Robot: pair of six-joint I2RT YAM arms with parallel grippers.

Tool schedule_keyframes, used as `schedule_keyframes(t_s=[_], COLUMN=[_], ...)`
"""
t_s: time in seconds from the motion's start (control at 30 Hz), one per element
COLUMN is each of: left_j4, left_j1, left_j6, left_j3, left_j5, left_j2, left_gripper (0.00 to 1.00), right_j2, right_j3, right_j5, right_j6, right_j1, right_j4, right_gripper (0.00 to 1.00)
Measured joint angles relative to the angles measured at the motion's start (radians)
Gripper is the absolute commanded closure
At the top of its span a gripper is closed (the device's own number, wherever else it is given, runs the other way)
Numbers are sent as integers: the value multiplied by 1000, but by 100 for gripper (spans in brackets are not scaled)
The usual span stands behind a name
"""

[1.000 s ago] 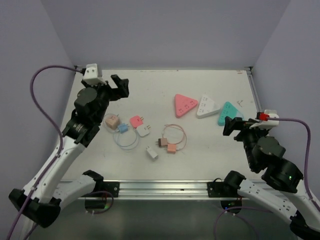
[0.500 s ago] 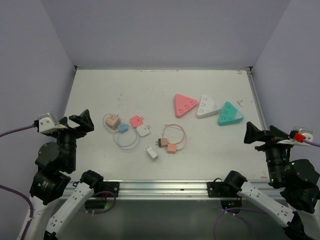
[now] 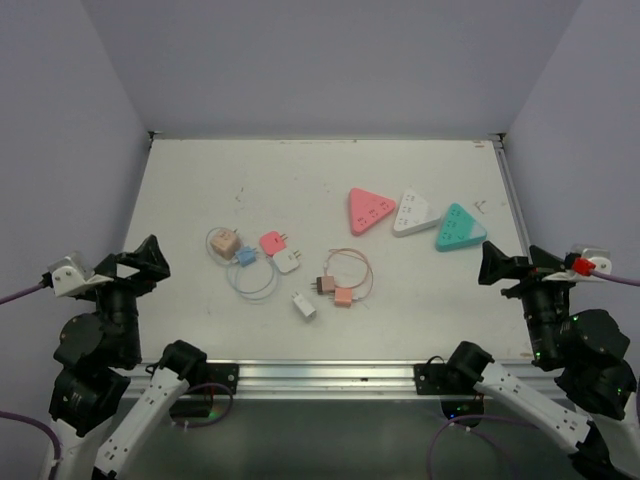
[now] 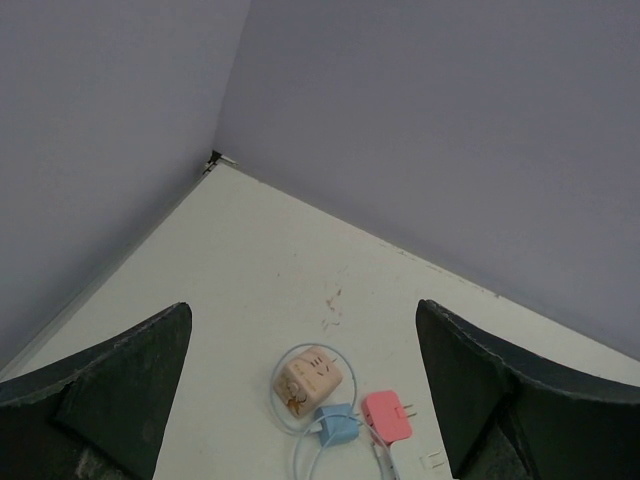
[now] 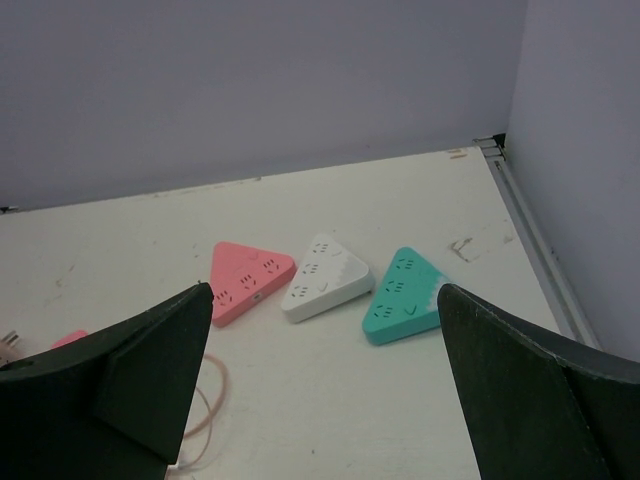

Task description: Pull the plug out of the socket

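- The tabletop point(image 3: 300, 170) carries the same things in the same places as one second ago; nothing on it has moved.
- The left arm point(image 3: 95, 340) reached over the far left part of the tabletop one second ago. Now it is drawn back to the near left corner, outside the edge, a little lower than half a second ago.
- The left jaws are spread wide and hold nothing; in the left wrist view one finger point(image 4: 100, 390) stands at each side.
- The right arm point(image 3: 570, 340) is also pulled back, at the near right edge; one second ago it stood just beside the teal socket point(image 3: 459, 227).
- The right jaws are wide apart and empty too, with one finger point(image 5: 540, 390) at each side of the right wrist view.
- The pink socket point(image 3: 370, 209), the white socket point(image 3: 413, 212) and the teal one lie in a row on the right, slotted faces up, close together.
- A beige cube adapter point(image 3: 223, 241) lies to the left of the middle, with a blue plug point(image 3: 244, 255) just beside it; I cannot tell if they are joined.
- A pink plug point(image 3: 272, 242) and a white plug point(image 3: 288, 261) lie next to them, well apart from the sockets.
- Another white plug point(image 3: 304, 305) lies alone, nearer to the arms.
- Two brownish plugs point(image 3: 335, 290) lie in the middle, inside a pink cable loop point(image 3: 352, 262), between the left group and the sockets.
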Motion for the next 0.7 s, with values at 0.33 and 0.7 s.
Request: schedule_keyframes(t_s=[0.33,0.7], left_j4=[-7,3], left_j1=[0,0], left_j6=[-18,-21], left_j3=[-15,-43], left_j5=[-37,-76], left_j2=[-63,-105], left_gripper=[4,4], right_j2=[33,37], right_j3=[12,11], right_j5=[-35,-63], right_j6=[-5,-19], right_j1=[0,0], right_j4=[0,6], right_gripper=[1,1])
